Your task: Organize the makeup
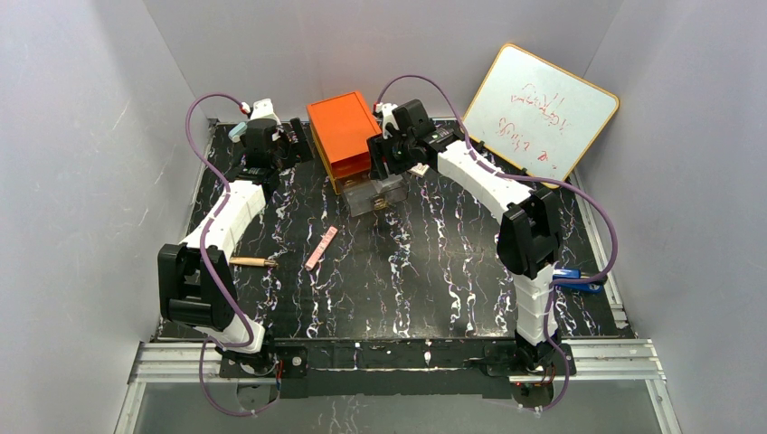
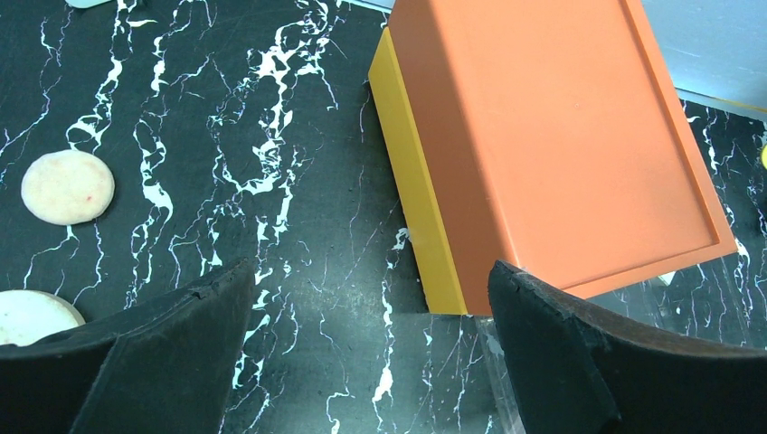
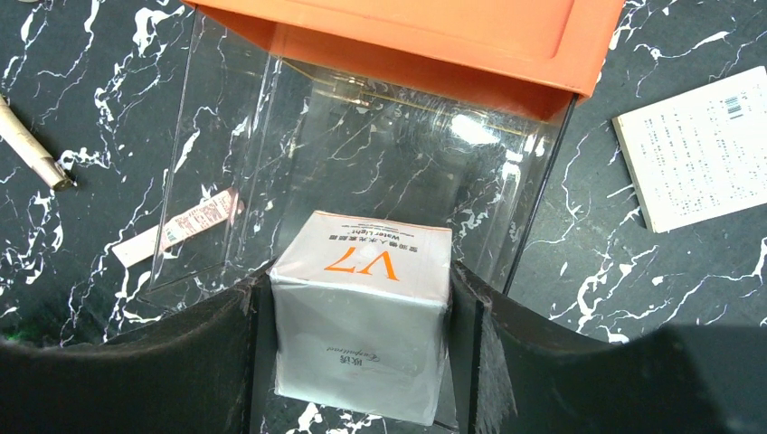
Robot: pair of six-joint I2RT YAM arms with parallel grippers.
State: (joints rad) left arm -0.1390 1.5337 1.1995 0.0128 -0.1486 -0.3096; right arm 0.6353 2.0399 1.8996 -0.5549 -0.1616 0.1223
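Note:
My right gripper (image 3: 362, 357) is opening around a white carton marked V7 (image 3: 362, 307), one finger on each side. The carton is at the near end of a clear plastic container (image 3: 362, 154); whether the carton rests on the container's floor I cannot tell. A slim pale-pink stick (image 1: 321, 247) lies on the mat left of the container, with a gold-brown tube (image 1: 253, 261) farther left. Two round peach discs (image 2: 68, 186) (image 2: 32, 316) lie on the mat. My left gripper (image 2: 371, 348) stands open and empty above bare mat, beside the clear container's corner (image 2: 470, 362).
An orange box on a yellow base (image 1: 344, 136) stands at the back, touching the clear container (image 1: 375, 193). A white booklet (image 3: 696, 158) lies right of the container. A whiteboard (image 1: 541, 110) leans at the back right. A blue object (image 1: 579, 278) lies near the right arm.

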